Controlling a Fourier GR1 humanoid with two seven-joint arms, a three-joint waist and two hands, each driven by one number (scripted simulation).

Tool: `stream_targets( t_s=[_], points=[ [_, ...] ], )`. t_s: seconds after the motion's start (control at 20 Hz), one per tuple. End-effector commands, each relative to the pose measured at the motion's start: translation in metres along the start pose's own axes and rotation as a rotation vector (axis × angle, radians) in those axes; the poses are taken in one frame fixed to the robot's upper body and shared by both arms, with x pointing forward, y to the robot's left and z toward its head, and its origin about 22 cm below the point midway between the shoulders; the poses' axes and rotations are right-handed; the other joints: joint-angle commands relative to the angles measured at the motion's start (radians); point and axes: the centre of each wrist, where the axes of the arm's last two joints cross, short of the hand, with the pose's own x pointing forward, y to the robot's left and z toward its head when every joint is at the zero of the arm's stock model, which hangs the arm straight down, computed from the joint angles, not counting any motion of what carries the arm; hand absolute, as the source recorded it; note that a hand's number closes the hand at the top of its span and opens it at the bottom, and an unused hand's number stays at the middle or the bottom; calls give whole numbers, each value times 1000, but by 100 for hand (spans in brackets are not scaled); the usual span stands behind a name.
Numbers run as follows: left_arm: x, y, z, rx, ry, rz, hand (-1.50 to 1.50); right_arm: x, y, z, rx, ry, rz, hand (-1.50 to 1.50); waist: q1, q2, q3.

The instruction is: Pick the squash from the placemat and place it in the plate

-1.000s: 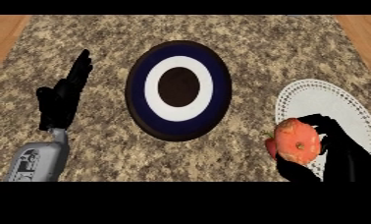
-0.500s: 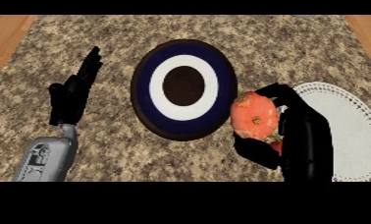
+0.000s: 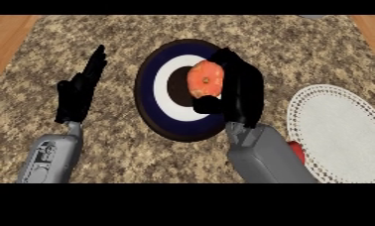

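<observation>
The squash (image 3: 205, 78), orange and round, is held over the middle of the plate (image 3: 157, 88), a dark blue plate with a white ring and a dark centre. My right hand (image 3: 242, 88) is curled round the squash from its right side, thumb under it. The white lacy placemat (image 3: 337, 131) lies at the right with something small and red at its lower-left edge, partly hidden by my right forearm. My left hand (image 3: 81, 88) rests open at the left of the plate, fingers pointing up.
The counter top (image 3: 293, 46) is speckled stone, with a wooden strip (image 3: 15, 31) at the far left edge. My right forearm (image 3: 267, 158) crosses the gap between plate and placemat.
My right hand has carried the squash leftward from beside the placemat to over the plate's centre. The left hand has stayed where it was.
</observation>
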Motion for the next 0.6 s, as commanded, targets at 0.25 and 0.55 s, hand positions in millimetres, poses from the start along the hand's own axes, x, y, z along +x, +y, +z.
stream_targets(
  t_s=[0.25, 0.55],
  points=[
    [11, -3, -4, -19, -5, -8, 0, -11, 58, -44, 104, 189, 29, 150, 14, 5, 1],
    [6, 12, -6, -20, -27, 5, 0, -5, 79, -49, 134, 204, -89, -150, 18, 5, 1]
  ],
)
